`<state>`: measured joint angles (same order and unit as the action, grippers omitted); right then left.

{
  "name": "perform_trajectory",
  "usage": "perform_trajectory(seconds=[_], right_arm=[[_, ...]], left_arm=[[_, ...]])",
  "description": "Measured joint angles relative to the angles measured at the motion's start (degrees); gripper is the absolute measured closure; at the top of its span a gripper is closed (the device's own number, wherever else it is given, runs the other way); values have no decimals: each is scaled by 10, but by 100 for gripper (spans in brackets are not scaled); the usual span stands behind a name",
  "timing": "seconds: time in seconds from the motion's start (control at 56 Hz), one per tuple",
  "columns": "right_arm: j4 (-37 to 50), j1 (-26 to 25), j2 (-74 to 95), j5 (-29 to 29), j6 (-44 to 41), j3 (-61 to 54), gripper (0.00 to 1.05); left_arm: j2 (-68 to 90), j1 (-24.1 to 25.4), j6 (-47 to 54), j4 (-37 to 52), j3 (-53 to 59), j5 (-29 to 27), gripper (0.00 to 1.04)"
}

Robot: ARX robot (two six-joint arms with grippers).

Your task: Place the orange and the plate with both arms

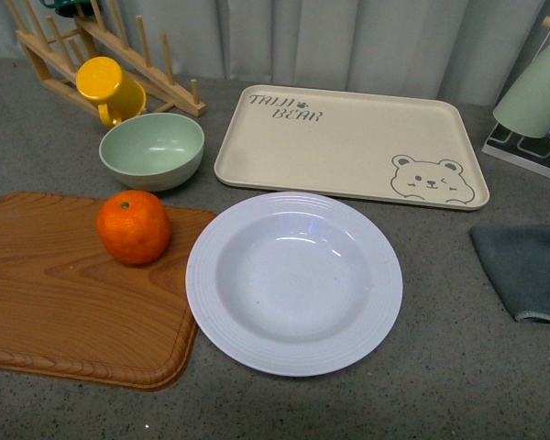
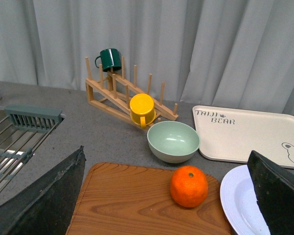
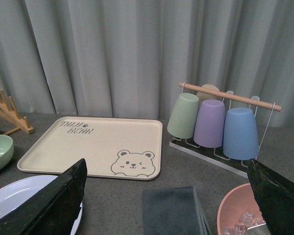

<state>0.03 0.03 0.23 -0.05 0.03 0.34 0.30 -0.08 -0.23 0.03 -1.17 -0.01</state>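
**A:** Since the round, bright orange fruit (image 1: 134, 226) sits on the brown wood-grain cutting board (image 1: 64, 293), near its far right corner, what crowds it?

**B:** The pale green round bowl (image 1: 152, 149) stands just behind it, off the board, on the grey speckled counter (image 1: 440, 385). To its right the large round white deep plate (image 1: 293, 282) lies flat on the counter, with its ridged rim meeting the board's right edge. Orange and plate are near each other but apart.

**A:** And behind the plate?

**B:** The rectangular beige tray with the bear drawing (image 1: 348, 147) lies there, its near edge just beside the plate's far rim. A dark grey folded cloth (image 1: 527, 270) lies to the plate's right, well apart.

**A:** Further back?

**B:** A slatted wooden drying rack (image 1: 156, 78) carries a yellow mug (image 1: 110, 84) at its low end, close behind the bowl. The left wrist view also shows a dark green mug (image 2: 109, 58) higher on the rack and a grey wire rack (image 2: 10, 147) at the counter's edge. On the right, a wire stand holds upturned green, purple and blue cups (image 3: 209, 122), and a pink bowl (image 3: 235, 210) sits near the cloth.

**A:** The grippers?

**B:** The left gripper (image 2: 165, 152) is held level, high and short of the board, with its jaws spread wide and gripping nothing. The orange shows between its fingers, further off. The right gripper (image 3: 166, 161) is likewise released, with the plate's rim by one finger and the pink bowl by the other.
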Motion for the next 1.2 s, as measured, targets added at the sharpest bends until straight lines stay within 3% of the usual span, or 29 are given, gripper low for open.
perform_trajectory(seconds=[1.0, 1.089, 1.196], right_arm=[[0, 0, 0, 0, 0, 0, 9], [0, 0, 0, 0, 0, 0, 9], [0, 0, 0, 0, 0, 0, 9]], left_arm=[[0, 0, 0, 0, 0, 0, 6], [46, -6, -35, -45, -15, -37, 6], [177, 3, -63, 27, -28, -28, 6]])
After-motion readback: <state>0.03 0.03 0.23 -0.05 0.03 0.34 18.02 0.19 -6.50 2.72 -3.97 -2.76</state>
